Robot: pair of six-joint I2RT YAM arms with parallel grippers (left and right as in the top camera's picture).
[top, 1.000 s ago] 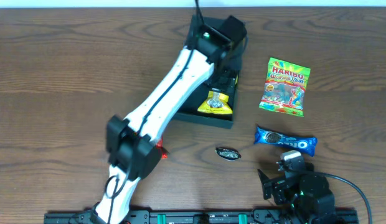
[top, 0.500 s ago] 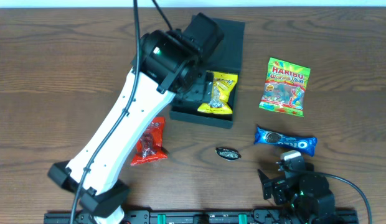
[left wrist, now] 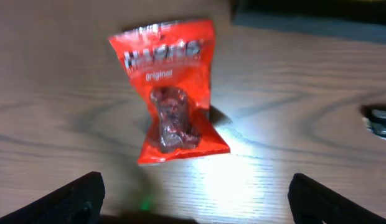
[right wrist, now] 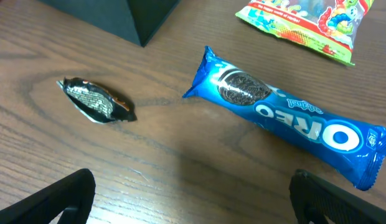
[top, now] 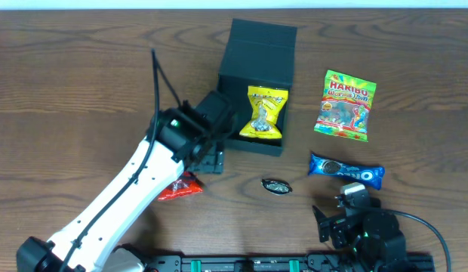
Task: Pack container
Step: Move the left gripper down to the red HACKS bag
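While the left gripper (left wrist: 194,194) hovers spread wide above a red packet (left wrist: 173,93), the container (top: 263,54) stands open at the far middle of the table (top: 83,75), with a yellow packet (top: 265,113) inside. The right gripper (right wrist: 192,190), also spread, hangs empty near the Oreo roll (right wrist: 286,118).

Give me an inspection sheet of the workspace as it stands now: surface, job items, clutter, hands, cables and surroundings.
Surface: brown wood-grain table, no spills seen.
Job's things: container open, lid flap up, yellow packet inside. The red packet, Haribo bag, Oreo pack and small dark wrapper lie outside on the table.
Clutter: nothing seen.
Hands: left hand open, empty, above the red packet. Right hand open, empty, near the Oreo pack.
Cables: black cable loops off the left arm; another cable by the right arm.
Surroundings: pale strip beyond the table's far edge, nothing else seen.
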